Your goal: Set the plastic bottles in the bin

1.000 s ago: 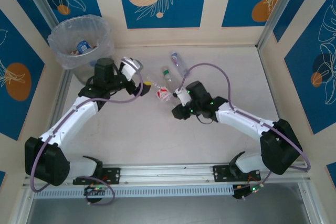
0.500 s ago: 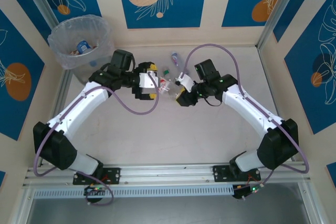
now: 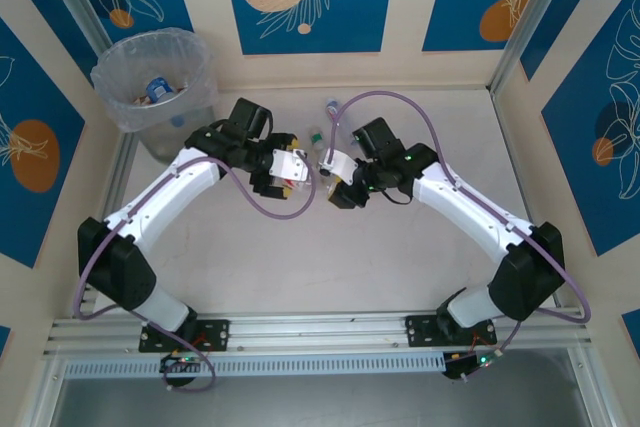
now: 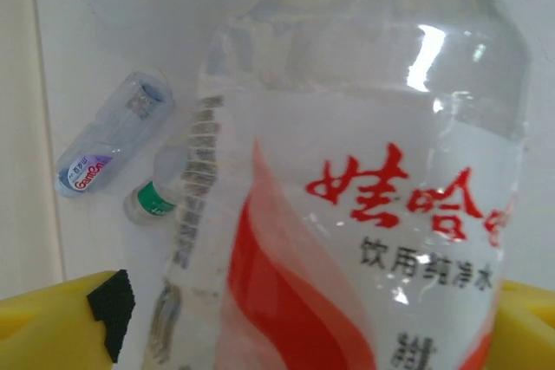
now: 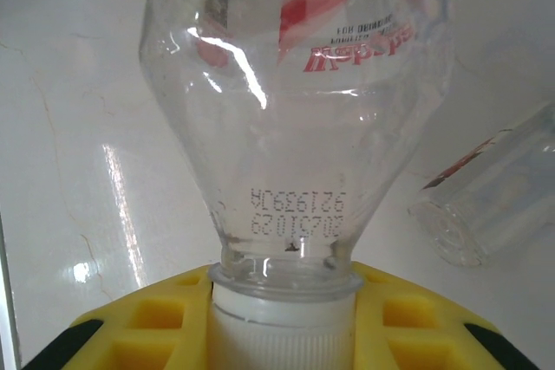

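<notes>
A clear bottle with a red and white label [image 4: 364,214] and a white cap [image 5: 282,331] hangs between the two grippers at mid table. My right gripper [image 5: 282,340] is shut on its cap and neck. My left gripper [image 4: 295,331] stands open around the bottle's body, with a small gap at its left pad [image 4: 111,305]. In the top view the left gripper [image 3: 297,173] and right gripper [image 3: 336,179] face each other. A purple-labelled bottle [image 3: 333,112] and a green-capped bottle [image 3: 315,137] lie just beyond them. The bin [image 3: 155,77] stands at the far left corner with bottles inside.
The wall panels close the table at the back and both sides. Another clear bottle [image 5: 490,192] lies on the table to the right of the held one. The purple-labelled bottle [image 4: 104,149] lies close to the back wall's edge.
The left gripper has turned and come down a little near the table's middle. The right gripper has carried the red-labelled bottle up to meet it.
</notes>
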You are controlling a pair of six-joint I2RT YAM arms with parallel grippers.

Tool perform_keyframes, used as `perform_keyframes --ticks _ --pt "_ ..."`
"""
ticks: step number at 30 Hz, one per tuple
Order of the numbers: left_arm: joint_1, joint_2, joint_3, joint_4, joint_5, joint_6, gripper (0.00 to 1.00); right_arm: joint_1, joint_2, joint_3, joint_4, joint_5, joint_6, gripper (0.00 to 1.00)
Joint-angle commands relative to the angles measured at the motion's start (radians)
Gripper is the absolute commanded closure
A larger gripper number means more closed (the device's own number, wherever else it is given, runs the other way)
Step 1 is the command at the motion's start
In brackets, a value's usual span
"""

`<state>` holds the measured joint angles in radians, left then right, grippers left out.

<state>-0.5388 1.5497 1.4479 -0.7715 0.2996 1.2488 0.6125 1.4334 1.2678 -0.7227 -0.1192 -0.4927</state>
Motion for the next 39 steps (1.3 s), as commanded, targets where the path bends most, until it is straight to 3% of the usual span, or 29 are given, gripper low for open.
perform_keyframes --ticks 1,3,11,15,21,27,32,39 --pt "-0.012 0.016 0.032 -0.078 0.012 0.03 0.18 0.003 -0.05 -0.008 0.042 -0.016 -0.03 0.87" --pt "-0.013 0.013 0.036 -0.084 0.053 0.022 0.28 0.004 -0.05 -0.009 0.042 -0.012 -0.028 0.87" --pt "-0.014 0.013 0.026 -0.048 0.101 -0.015 0.36 0.007 -0.052 -0.023 0.058 -0.02 -0.025 0.85" --pt "-0.013 0.015 0.031 -0.038 0.127 -0.022 0.38 0.007 -0.059 -0.031 0.074 -0.016 -0.021 0.46" --pt "-0.01 0.014 0.023 -0.035 0.12 -0.022 0.4 -0.02 -0.118 -0.082 0.119 -0.043 -0.006 0.32" --pt "0.006 0.013 0.013 -0.018 0.149 -0.041 0.39 -0.076 -0.218 -0.124 0.151 -0.051 0.039 0.0" --pt "0.038 0.011 0.023 0.015 0.226 -0.105 0.38 -0.119 -0.335 -0.154 0.204 -0.128 0.116 0.01" --pt "0.079 -0.004 0.019 0.074 0.316 -0.178 0.38 -0.203 -0.501 -0.271 0.44 -0.087 0.309 0.0"
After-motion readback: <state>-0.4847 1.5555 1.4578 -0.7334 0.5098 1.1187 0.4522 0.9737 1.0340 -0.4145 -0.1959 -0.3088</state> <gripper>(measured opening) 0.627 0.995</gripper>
